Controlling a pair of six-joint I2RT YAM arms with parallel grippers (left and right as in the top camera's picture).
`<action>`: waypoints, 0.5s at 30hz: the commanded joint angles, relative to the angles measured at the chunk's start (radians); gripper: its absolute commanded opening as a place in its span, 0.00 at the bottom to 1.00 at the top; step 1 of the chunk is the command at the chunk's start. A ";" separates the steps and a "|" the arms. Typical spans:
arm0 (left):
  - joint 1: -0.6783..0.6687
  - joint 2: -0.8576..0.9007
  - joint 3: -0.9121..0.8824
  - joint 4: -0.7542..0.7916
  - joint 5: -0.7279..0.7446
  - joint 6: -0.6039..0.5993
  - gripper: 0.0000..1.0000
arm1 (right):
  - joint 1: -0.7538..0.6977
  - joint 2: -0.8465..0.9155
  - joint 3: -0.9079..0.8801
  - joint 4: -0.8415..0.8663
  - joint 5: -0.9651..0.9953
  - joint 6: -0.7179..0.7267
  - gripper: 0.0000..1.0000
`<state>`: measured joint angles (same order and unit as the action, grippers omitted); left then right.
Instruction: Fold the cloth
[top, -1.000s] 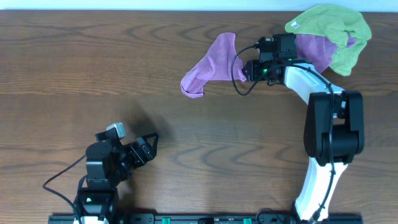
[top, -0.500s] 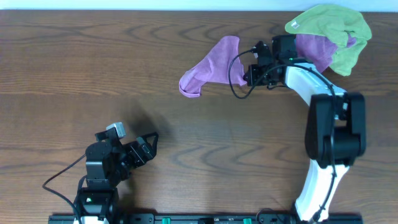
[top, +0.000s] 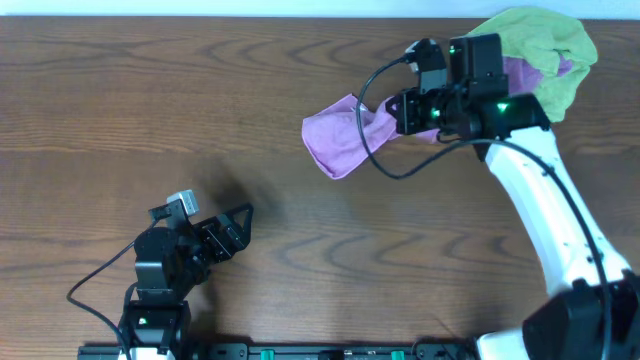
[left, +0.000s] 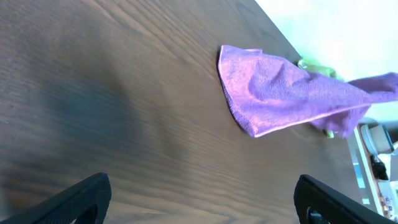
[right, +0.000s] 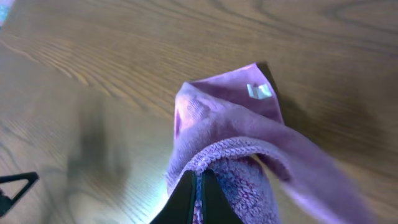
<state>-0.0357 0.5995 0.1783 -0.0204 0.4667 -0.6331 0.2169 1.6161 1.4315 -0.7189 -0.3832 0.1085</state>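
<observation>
Overhead: my right claw (top: 397, 112) stands upper right of centre, clamped on the purple cloth (top: 343, 142); the cloth trails left from the grip in a bunched mass over the table (top: 150, 100); a green cloth (top: 540, 40) lies in the upper right corner; my left claw (top: 232, 226) sits lower left, well apart from both cloths.

Left wrist: my 2 fingertips show at the lower corners, spread wide, gripping nothing; the purple cloth (left: 280, 93) lies upper right, its near end flat on the wood.

Right wrist: my fingers (right: 186, 193) meet at bottom centre, pinching a purple fold; 1 white tag (right: 259, 91) shows on the cloth.
</observation>
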 joint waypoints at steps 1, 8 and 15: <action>-0.004 0.001 0.023 0.003 -0.002 -0.027 0.95 | 0.005 -0.006 0.006 -0.042 0.137 0.058 0.06; -0.004 0.001 0.023 0.003 -0.003 -0.026 0.95 | -0.023 -0.006 0.006 -0.194 0.353 0.173 0.35; -0.004 0.001 0.023 0.008 -0.035 -0.026 0.95 | -0.027 -0.008 0.006 -0.290 0.350 0.232 0.73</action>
<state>-0.0357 0.5995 0.1783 -0.0181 0.4618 -0.6552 0.1917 1.6146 1.4311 -0.9936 -0.0631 0.2893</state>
